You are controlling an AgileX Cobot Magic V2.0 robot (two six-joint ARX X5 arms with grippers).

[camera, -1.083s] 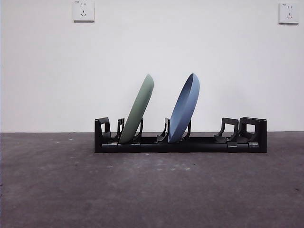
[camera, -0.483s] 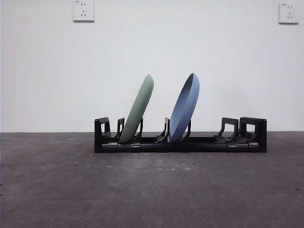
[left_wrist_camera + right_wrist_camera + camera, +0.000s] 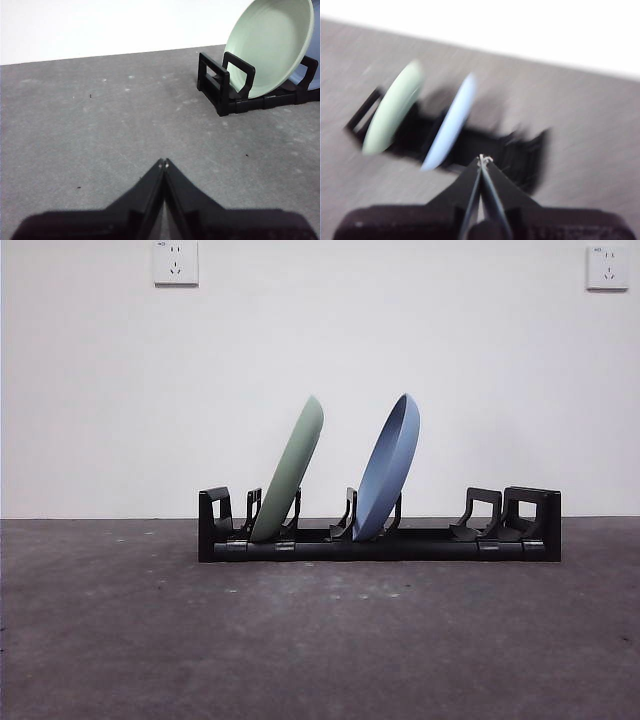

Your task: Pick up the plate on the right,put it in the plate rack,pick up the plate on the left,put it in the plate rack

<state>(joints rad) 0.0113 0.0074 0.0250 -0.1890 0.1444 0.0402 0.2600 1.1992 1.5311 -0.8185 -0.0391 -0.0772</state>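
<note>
Since both plates already stand in the plate rack (image 3: pixel 380 540), no pick seems left, and what matters now is that each gripper lies clear of them. I count 2 plates: 1 green plate (image 3: pixel 290 475) in a slot near one end and 1 blue plate (image 3: pixel 390 470) in a slot near the middle, both leaning the same way, edge-on in the front view, apart from each other. The rack's long axis runs across that view. The left gripper (image 3: pixel 163 162) sits low over bare table, well apart from the rack's green-plate end, jaws pressed together on nothing. The right gripper (image 3: pixel 483 159), blurred, hangs above the rack's other end, jaws likewise pressed together and empty. 2 wall sockets (image 3: pixel 176 262) show behind.
</note>
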